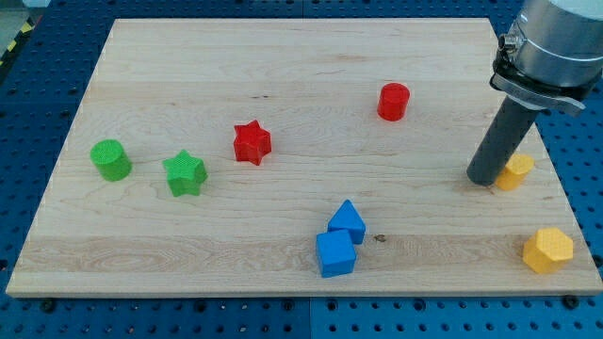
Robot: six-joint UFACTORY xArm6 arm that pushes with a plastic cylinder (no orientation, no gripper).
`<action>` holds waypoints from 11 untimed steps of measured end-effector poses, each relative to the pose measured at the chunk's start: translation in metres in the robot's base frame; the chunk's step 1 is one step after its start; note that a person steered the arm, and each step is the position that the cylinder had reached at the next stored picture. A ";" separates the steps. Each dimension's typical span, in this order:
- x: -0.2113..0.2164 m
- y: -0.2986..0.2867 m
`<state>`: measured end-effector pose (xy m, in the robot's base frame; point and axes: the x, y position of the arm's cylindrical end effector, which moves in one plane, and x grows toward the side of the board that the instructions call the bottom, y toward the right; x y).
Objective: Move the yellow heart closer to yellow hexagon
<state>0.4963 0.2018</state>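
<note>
The yellow heart (516,171) lies near the board's right edge, partly hidden behind my rod. The yellow hexagon (547,250) sits at the board's lower right corner, below and slightly right of the heart. My tip (484,179) rests on the board right against the heart's left side. The two yellow blocks are apart, with bare wood between them.
A red cylinder (394,101) stands at upper middle right, a red star (252,143) at centre left. A green cylinder (111,159) and a green star (185,173) are at the left. Two blue blocks (340,241) touch at bottom centre. The wooden board (283,56) ends just right of the heart.
</note>
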 end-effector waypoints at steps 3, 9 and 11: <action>-0.038 -0.011; -0.003 0.038; 0.027 0.041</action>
